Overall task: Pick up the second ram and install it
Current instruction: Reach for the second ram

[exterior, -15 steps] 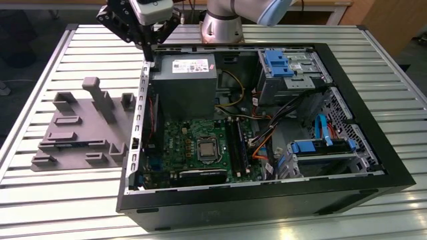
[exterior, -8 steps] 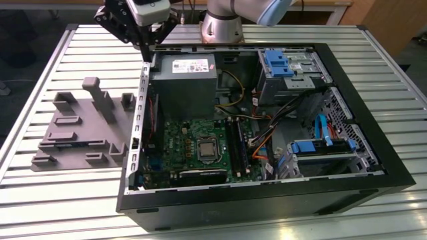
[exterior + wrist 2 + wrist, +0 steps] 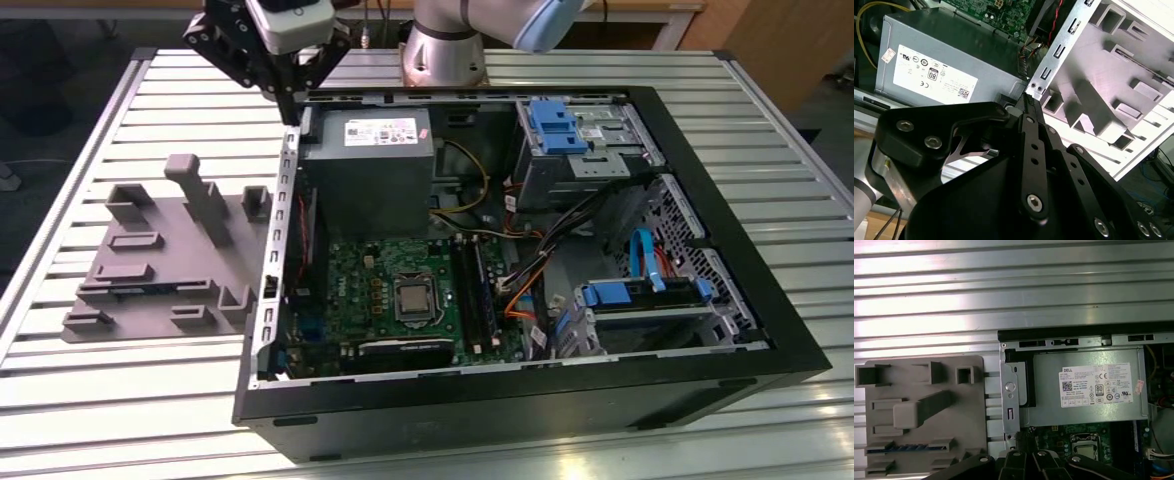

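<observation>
The second ram [image 3: 909,446] shows in the first wrist view as a thin blue strip lying lengthwise in a slot of the grey fixture [image 3: 969,405]. The fixture sits on the desk [image 3: 134,400] just outside the computer case [image 3: 534,400]. Your jaws hang above the case's corner by the power supply [image 3: 1084,390], closed to a point with nothing between them. That puts the stick lower than the jaws, off to one side across the case wall and well apart from them. I judge the step in hand to be the reach for the pick-up, with no contact made. To do it well, you will want the jaws opened before they come down. Line them up square across the stick's thin faces and centre them along its length so it lifts level rather than tipping. Keep clear of the fixture's tall post [image 3: 210,205], which stands between the jaws and that slot. The slot walls look close around the board, so a straight vertical approach seems safest.
</observation>
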You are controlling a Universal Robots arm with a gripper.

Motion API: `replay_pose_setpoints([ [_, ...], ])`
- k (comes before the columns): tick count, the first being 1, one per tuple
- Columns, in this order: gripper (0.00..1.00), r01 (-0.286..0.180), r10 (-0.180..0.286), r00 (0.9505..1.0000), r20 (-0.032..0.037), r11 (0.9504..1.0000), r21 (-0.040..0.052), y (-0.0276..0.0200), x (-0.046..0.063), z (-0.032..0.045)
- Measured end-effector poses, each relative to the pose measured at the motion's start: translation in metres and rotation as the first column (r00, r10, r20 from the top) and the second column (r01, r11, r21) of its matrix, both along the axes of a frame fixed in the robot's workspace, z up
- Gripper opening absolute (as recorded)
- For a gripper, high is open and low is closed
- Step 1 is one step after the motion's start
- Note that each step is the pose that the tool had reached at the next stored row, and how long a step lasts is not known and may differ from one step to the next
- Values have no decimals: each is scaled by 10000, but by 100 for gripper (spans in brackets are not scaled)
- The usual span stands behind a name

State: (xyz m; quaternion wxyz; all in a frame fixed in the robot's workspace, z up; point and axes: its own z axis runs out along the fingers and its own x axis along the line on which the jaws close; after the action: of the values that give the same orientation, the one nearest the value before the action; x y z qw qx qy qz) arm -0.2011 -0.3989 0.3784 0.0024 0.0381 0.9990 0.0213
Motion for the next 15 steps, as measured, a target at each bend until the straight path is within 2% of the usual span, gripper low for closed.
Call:
replay_pose_setpoints([
  [15, 13, 0, 0, 10000, -43, 10000, -1, 0, -73, -20],
])
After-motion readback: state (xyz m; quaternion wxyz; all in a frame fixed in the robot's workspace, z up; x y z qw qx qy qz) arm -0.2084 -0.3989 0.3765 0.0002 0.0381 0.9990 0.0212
